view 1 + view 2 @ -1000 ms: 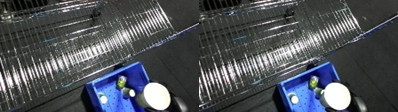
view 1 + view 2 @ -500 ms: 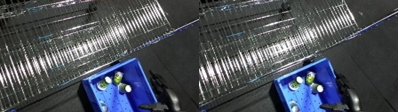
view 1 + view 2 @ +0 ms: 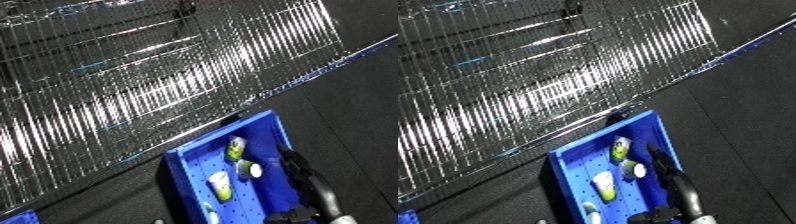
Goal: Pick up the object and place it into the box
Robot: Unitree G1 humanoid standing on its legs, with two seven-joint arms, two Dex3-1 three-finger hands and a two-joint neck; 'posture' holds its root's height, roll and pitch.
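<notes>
A blue bin [image 3: 201, 159] with a perforated floor stands on the dark floor below a wire rack. Inside lie several small green-and-white containers: one near the far end [image 3: 236, 147], one with a white cap [image 3: 248, 170], and a pale one [image 3: 220, 185] nearer to me. My right hand [image 3: 305, 172] comes in from the lower right, and its black fingers stretch out straight along the bin's right wall. It holds nothing. The silver wrist shows at the bottom edge. My left hand shows in neither view.
A large wire shelf rack [image 3: 133, 90] fills the upper left, its lower rail running diagonally just above the bin. Dark floor [image 3: 360, 100] lies to the right. A blue corner [image 3: 16, 218] shows at the bottom left.
The camera has shifted, so the bin sits more central. The white round thing seen over the bin's near right corner one second ago is gone; outstretched black fingers now lie there.
</notes>
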